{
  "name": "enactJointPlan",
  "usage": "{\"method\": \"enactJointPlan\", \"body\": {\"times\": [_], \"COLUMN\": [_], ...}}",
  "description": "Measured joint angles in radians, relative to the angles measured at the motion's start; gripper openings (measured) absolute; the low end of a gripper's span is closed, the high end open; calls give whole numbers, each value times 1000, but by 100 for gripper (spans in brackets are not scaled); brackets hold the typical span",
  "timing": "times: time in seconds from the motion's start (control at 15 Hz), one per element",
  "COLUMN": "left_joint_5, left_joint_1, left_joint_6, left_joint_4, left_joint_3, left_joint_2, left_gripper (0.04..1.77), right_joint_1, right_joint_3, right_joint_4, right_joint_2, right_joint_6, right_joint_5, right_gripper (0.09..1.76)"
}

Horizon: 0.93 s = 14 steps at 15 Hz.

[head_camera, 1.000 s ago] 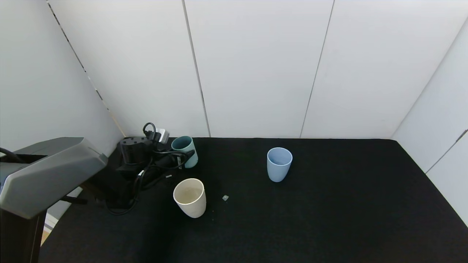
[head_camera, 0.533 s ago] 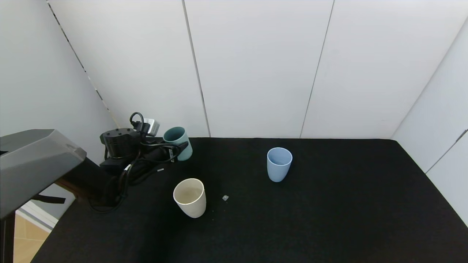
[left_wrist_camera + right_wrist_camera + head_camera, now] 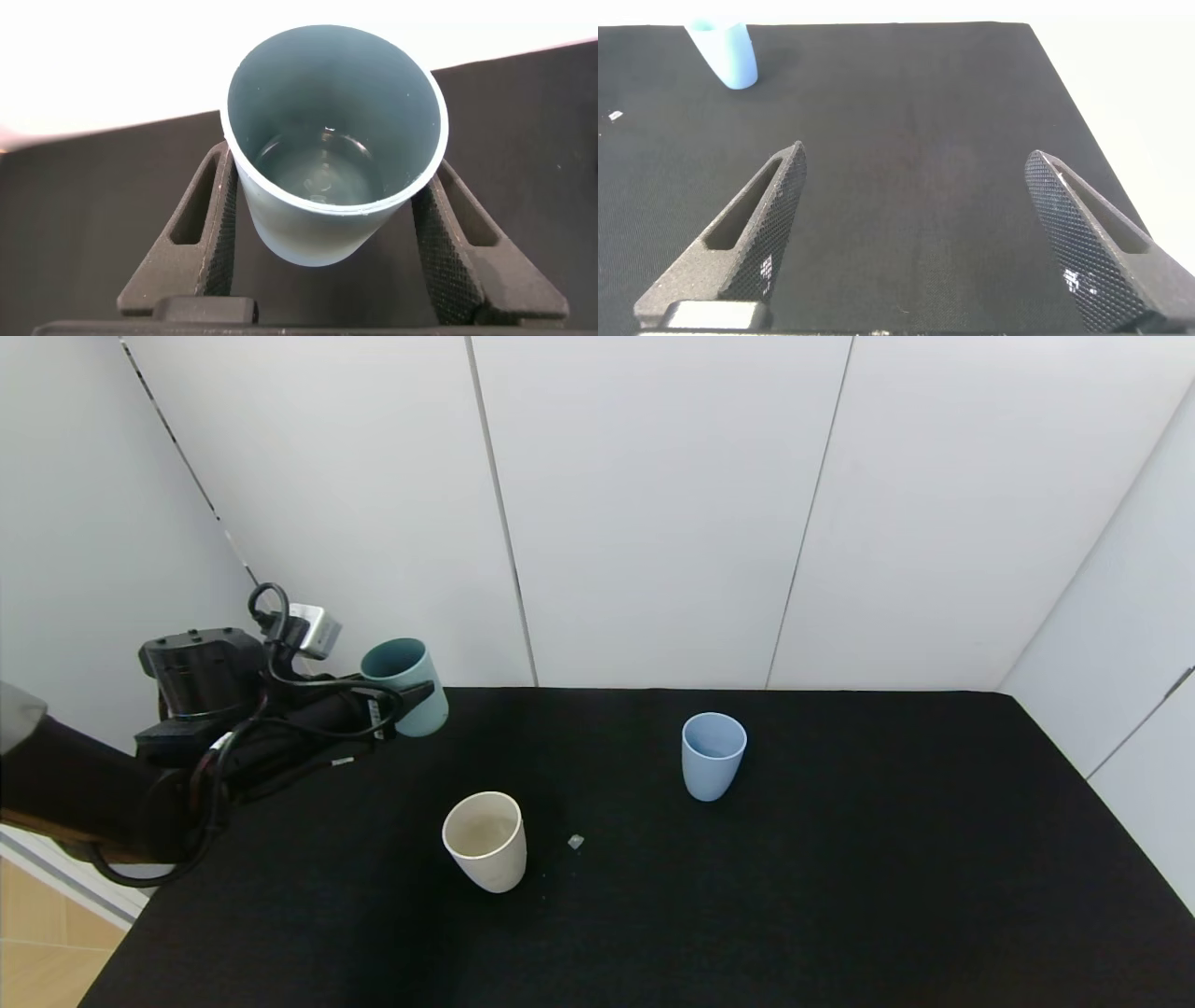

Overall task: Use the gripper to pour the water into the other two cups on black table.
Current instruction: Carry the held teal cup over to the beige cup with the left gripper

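My left gripper [image 3: 411, 702] is shut on the teal-green cup [image 3: 407, 686] and holds it lifted at the table's far left corner, slightly tilted. In the left wrist view the teal-green cup [image 3: 308, 224] sits between my pads [image 3: 222, 224], with clear water [image 3: 322, 168] in its bottom. The cream-white cup [image 3: 485, 841] stands upright on the black table [image 3: 840, 896], nearer than the held cup. The light blue cup [image 3: 712, 756] stands upright mid-table, also in the right wrist view [image 3: 724, 51]. My right gripper [image 3: 920, 229] is open and empty above the table; it does not show in the head view.
A small pale scrap [image 3: 575, 842] lies on the table right of the cream-white cup. White wall panels [image 3: 653, 523] close the back and both sides. The table's left edge drops to a wooden floor [image 3: 47, 943].
My left gripper has risen and drawn back to the left with the teal-green cup, lifting it off the table. The other two cups have not moved.
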Motion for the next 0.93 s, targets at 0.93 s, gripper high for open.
{"method": "enactJointPlan", "body": {"times": [0.93], "left_joint_5": [-16], "left_joint_1": [5], "left_joint_6": [247], "left_joint_4": [174], "left_joint_3": [371], "left_joint_2": [-393], "left_gripper": [112], "right_joint_1": [0], "right_joint_3": [0], "right_joint_4": [0], "right_joint_2": [0], "right_joint_6": [0], "right_joint_5": [0], "right_gripper": [171]}}
